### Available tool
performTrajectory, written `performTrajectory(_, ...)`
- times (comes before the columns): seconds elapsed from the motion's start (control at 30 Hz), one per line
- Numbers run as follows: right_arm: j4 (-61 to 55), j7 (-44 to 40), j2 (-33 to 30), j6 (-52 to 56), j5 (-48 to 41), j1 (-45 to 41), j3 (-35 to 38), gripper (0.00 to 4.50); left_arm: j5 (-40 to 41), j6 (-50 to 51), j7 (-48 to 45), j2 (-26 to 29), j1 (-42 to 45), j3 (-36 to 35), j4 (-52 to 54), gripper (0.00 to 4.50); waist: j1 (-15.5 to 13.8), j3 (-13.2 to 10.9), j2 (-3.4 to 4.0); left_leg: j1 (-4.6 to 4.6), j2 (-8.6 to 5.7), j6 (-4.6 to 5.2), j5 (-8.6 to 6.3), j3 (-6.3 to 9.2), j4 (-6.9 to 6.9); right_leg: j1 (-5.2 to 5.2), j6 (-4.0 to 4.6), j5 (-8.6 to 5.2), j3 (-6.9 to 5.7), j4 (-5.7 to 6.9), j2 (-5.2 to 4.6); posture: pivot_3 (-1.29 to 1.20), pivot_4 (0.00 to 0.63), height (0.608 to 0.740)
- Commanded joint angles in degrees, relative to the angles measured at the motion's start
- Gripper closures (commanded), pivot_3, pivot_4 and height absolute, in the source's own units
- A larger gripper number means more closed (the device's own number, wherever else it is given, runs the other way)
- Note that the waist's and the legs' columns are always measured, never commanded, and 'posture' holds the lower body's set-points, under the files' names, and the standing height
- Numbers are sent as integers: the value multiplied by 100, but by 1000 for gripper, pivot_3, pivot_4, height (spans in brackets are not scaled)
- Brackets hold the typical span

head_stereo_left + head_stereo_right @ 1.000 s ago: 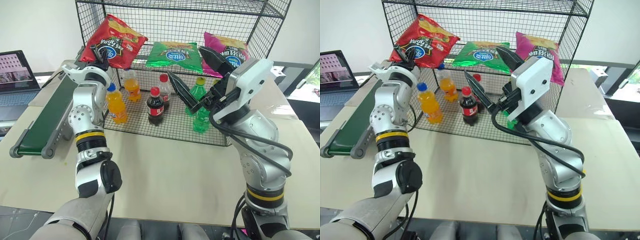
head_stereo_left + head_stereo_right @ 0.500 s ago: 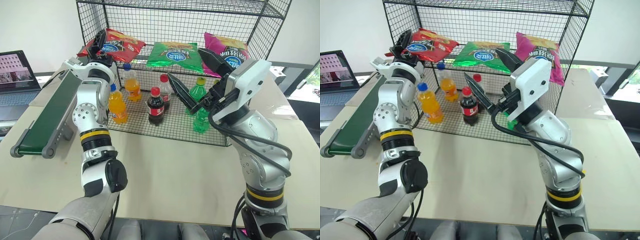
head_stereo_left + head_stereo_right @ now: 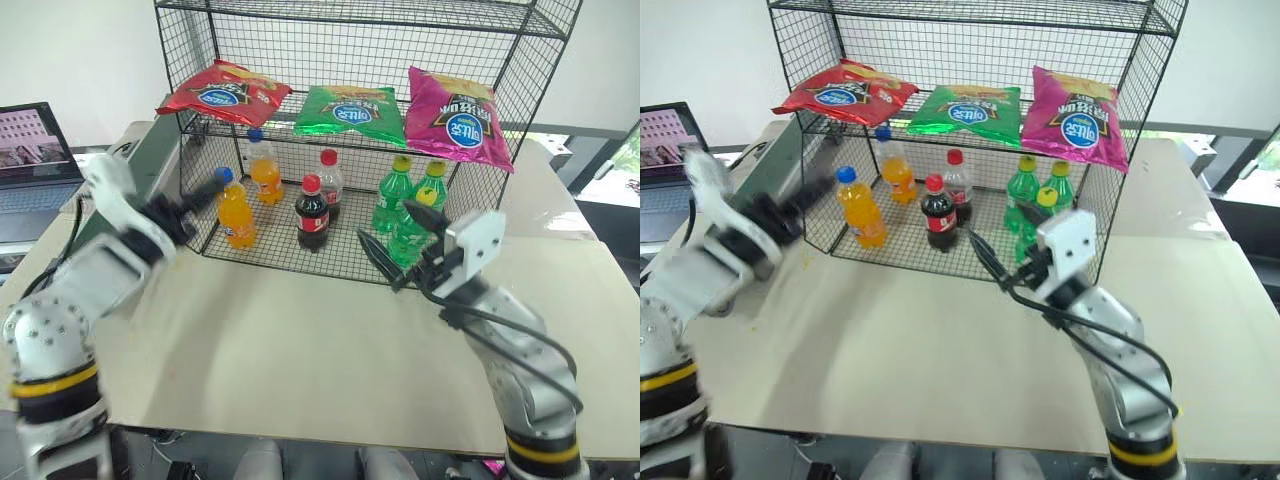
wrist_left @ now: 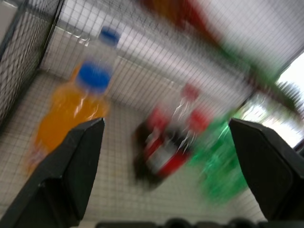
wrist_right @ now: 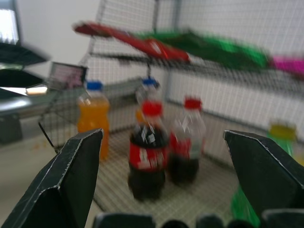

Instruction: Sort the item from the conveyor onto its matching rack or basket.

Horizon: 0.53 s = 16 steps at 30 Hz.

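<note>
Judging from how things lie, we reckon the sorting is done — the red chip bag rests flat on the rack, on its upper tier beside the green bag. Our left gripper and right gripper both stand apart, empty — nothing left but pulling clear

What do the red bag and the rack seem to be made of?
Red bag: probably thin plastic film with a glossy finish; it reflects light, lies flat and creases at the edges.
Rack: seems to be metal wire with a black coating, perhaps paint; thin straight rods form a regular grid that carries bottles without sagging.
</note>
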<state>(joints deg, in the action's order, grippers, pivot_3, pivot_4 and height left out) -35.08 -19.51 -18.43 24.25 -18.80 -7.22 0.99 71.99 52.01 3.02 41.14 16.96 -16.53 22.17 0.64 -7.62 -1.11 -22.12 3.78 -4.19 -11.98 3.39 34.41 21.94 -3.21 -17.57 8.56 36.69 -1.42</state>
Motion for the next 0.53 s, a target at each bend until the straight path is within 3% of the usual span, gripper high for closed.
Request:
performTrajectory(0.03, -30, 198, 8, -162, 282, 342, 49, 0, -2026, -841, -829, 353, -477, 1171, 438, 85, 14, -1, -3, -1, 1, -8, 5, -3, -2, 4, 0, 0, 3, -1, 1, 0, 150, 740)
performTrajectory(0.1, 160, 344, 110, -349, 496, 631, -12, 0, -3138, -1639, -1015, 213, -747, 1705, 125, 85, 24, 0, -5, 4, 2, -21, 16, -5, -17, 12, -3, -3, 7, -4, 2, 0, 150, 740)
performTrajectory(0.2, 563, 532, 283, -678, 790, 963, -51, 0, -4052, -2616, -1032, -441, -878, 1945, -530, 85, 37, 0, -5, 7, 4, -20, 18, -9, -35, 18, 8, -5, 13, -3, 5, 0, 150, 740)
performTrajectory(0.33, 804, 760, 454, -889, 1034, 1121, 10, 0, -4615, -3276, -1493, -938, -884, 2037, -1124, 85, 38, 1, -7, -6, 3, -3, 10, -10, -37, 22, 11, -5, 14, -7, 5, 0, 150, 740)
performTrajectory(0.53, 939, 868, 568, -1063, 1126, 1143, 109, 0, -4994, -3643, -2152, -1208, -743, 1971, -1709, 85, 45, 2, -5, -3, 4, 8, 3, -10, -36, 19, 10, -5, 13, -3, 5, 0, 150, 740)
